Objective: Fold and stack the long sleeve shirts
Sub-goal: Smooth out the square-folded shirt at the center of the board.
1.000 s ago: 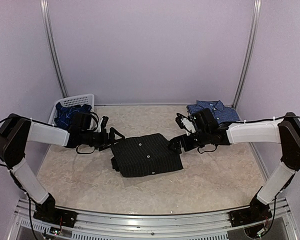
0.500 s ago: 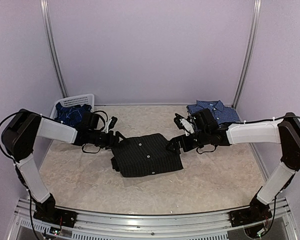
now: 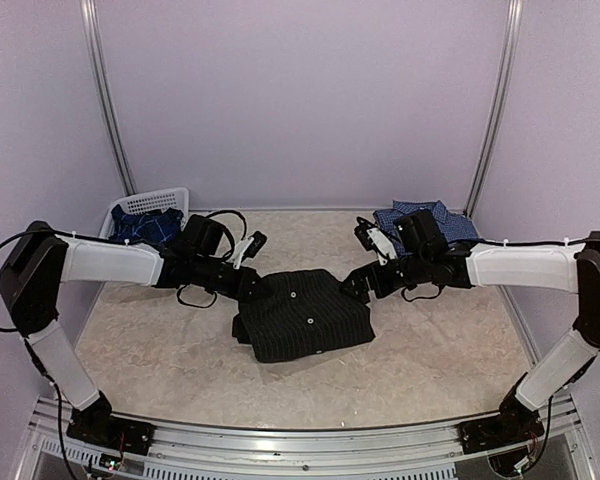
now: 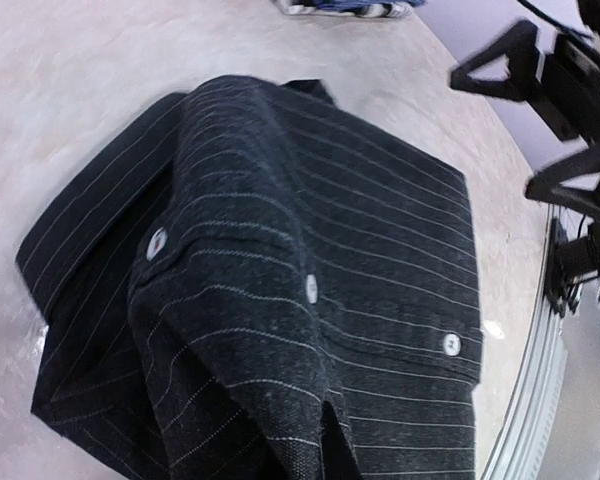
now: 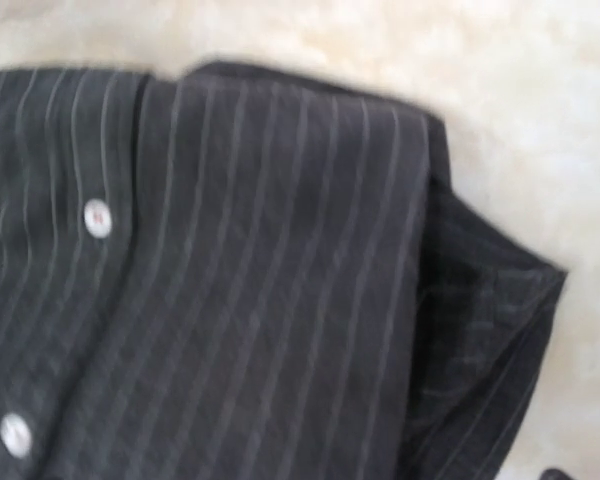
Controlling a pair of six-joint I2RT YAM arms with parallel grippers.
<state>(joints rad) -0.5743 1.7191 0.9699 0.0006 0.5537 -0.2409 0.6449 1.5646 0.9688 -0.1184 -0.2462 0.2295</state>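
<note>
A folded black pinstriped shirt (image 3: 305,315) lies mid-table, button side up, and fills the left wrist view (image 4: 310,250) and the right wrist view (image 5: 260,270). My left gripper (image 3: 252,287) is shut on its left back edge, and the cloth rises in a pinched ridge toward the left wrist camera. At the shirt's right back corner my right gripper (image 3: 354,285) is open and holds nothing. A blue-and-white checked shirt (image 3: 425,220) lies folded at the back right. The darker blue plaid shirt (image 3: 140,226) sits in the basket. Each wrist view shows a bit of its own fingers.
The white lattice basket (image 3: 152,198) stands at the back left corner against the wall. Lilac walls close in the back and both sides. A metal rail (image 3: 300,440) runs along the near edge between the arm bases.
My left gripper moved right onto the black shirt's left edge and shut on it. The shirt shifted slightly right. My right gripper stayed open and drifted slightly up.
</note>
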